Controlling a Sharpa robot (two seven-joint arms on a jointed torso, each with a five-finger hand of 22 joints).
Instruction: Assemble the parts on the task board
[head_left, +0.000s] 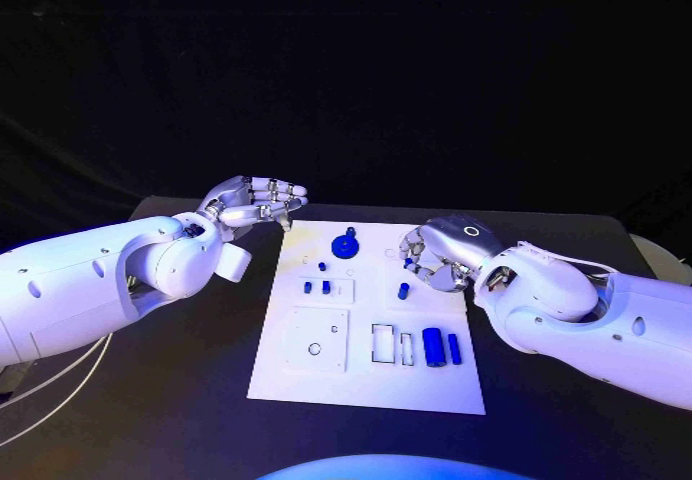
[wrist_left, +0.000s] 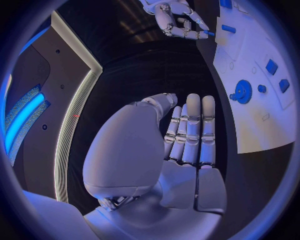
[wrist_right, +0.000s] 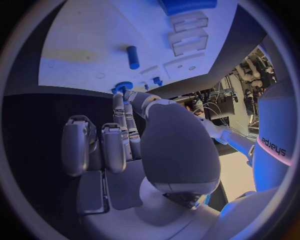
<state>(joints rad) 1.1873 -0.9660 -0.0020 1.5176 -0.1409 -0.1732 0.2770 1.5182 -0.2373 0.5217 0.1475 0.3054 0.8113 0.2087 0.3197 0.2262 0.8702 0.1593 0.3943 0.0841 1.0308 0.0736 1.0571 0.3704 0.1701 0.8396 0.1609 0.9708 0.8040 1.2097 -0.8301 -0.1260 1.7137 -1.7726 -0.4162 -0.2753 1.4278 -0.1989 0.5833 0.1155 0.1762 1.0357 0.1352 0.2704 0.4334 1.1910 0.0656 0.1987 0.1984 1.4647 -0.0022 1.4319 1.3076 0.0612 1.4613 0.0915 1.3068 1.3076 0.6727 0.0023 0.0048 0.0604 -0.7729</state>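
The white task board (head_left: 368, 385) lies in the middle of the black table. On it are a blue gear (head_left: 345, 245) at the far end, two small blue pegs (head_left: 316, 287), a loose blue peg (head_left: 402, 291) and two blue cylinders (head_left: 441, 347) near the front. My right hand (head_left: 440, 250) hovers over the board's right edge and pinches a small blue part (wrist_right: 123, 86) between thumb and a finger. My left hand (head_left: 257, 203) hangs beyond the board's far left corner, holding nothing; its fingers (wrist_left: 190, 135) lie straight side by side.
A square plate with a hole (head_left: 316, 340) and empty rectangular slots (head_left: 384, 342) sit on the board's near half. Black table (head_left: 173, 400) surrounds the board on all sides.
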